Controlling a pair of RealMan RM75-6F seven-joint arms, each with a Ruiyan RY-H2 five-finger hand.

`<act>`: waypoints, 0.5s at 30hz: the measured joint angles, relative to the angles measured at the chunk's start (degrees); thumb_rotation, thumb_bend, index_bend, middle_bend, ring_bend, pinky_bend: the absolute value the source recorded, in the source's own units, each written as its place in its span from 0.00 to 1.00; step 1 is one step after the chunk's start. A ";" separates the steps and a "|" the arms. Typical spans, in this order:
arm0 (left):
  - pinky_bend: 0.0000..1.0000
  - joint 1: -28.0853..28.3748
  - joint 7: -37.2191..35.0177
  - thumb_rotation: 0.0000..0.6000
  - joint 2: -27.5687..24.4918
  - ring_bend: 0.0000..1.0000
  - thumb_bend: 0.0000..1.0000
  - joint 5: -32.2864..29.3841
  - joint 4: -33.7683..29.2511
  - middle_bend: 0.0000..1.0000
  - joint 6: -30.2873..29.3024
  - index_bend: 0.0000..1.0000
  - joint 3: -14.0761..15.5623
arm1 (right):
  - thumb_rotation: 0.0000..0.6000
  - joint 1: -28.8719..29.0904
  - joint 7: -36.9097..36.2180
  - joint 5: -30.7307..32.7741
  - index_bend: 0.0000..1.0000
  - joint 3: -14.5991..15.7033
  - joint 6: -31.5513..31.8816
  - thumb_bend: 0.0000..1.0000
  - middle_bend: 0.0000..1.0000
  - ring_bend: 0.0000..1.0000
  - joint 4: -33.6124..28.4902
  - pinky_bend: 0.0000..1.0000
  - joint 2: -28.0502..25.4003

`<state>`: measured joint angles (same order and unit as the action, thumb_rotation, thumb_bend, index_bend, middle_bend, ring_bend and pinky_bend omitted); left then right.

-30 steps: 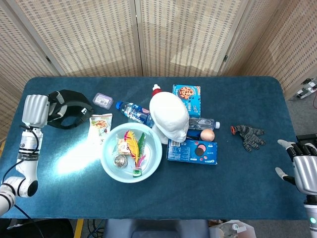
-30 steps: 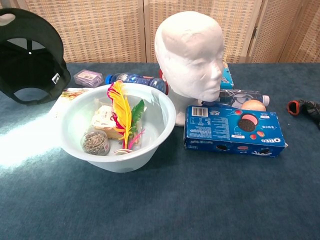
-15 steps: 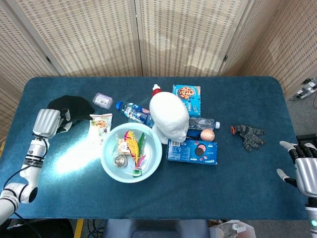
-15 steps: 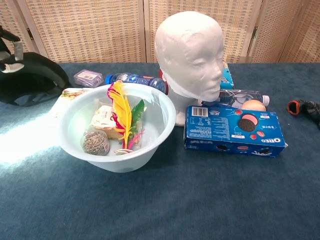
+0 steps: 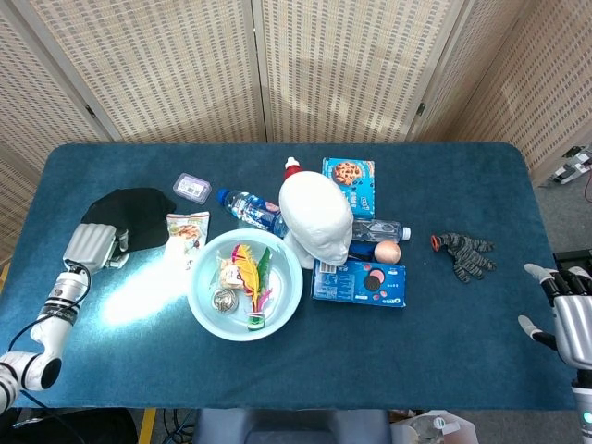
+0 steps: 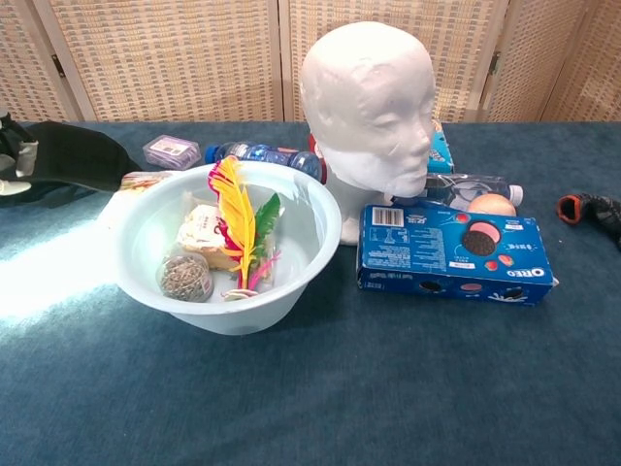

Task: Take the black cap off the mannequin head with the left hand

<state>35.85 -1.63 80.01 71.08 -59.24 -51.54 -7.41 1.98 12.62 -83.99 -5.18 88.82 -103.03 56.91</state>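
Note:
The black cap point(image 5: 132, 215) is tilted low over the blue table at the far left, also seen at the upper left in the chest view point(image 6: 76, 157). My left hand point(image 5: 92, 245) sits at the cap's near edge with its fingers on the fabric, letting it go; the chest view catches this hand point(image 6: 14, 161) only at the left border. The white mannequin head point(image 5: 316, 217) stands bare in the middle of the table, facing right in the chest view point(image 6: 369, 102). My right hand point(image 5: 566, 314) hovers off the table's right edge, holding nothing, its fingers spread.
A light blue bowl point(image 5: 199, 270) holding feathers and small items stands between the cap and the head. An Oreo box point(image 5: 359, 282), a water bottle point(image 5: 250, 211), a snack packet point(image 5: 188, 231), a purple case point(image 5: 191, 188) and a black glove point(image 5: 465, 254) lie around.
The cap came down from held-up and open to tilted low over the table. My left hand sank with it, toward the near left. The right hand barely moved.

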 measured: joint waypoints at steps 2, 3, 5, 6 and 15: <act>1.00 -0.11 3.47 1.00 -2.10 0.80 0.20 -2.56 -3.77 0.74 1.93 0.10 0.05 | 1.00 -0.02 -0.12 -0.08 0.27 -0.01 0.04 0.15 0.34 0.26 0.08 0.31 0.01; 1.00 -0.20 5.83 1.00 -3.37 0.77 0.18 -4.51 -6.00 0.72 2.89 0.07 0.07 | 1.00 -0.01 -0.17 -0.13 0.27 0.00 0.04 0.15 0.34 0.26 0.11 0.31 0.00; 1.00 -0.31 9.31 1.00 -5.10 0.69 0.16 -7.70 -8.96 0.68 3.95 0.01 0.11 | 1.00 -0.01 -0.38 -0.32 0.27 -0.01 0.11 0.15 0.35 0.26 0.21 0.31 0.01; 1.00 -0.36 11.61 1.00 -6.21 0.65 0.16 -9.94 -10.84 0.65 4.49 0.00 0.18 | 1.00 -0.02 -0.51 -0.46 0.28 -0.03 0.22 0.15 0.35 0.26 0.30 0.31 0.03; 0.91 -0.14 25.27 1.00 -12.65 0.49 0.14 -24.70 -24.69 0.44 3.80 0.00 1.39 | 1.00 -0.30 -1.25 -0.96 0.28 -0.14 1.02 0.15 0.35 0.27 1.20 0.31 0.34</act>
<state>35.71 23.64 67.36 46.37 -83.94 -47.74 -6.02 1.68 11.37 -84.94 -5.32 89.84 -101.83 57.25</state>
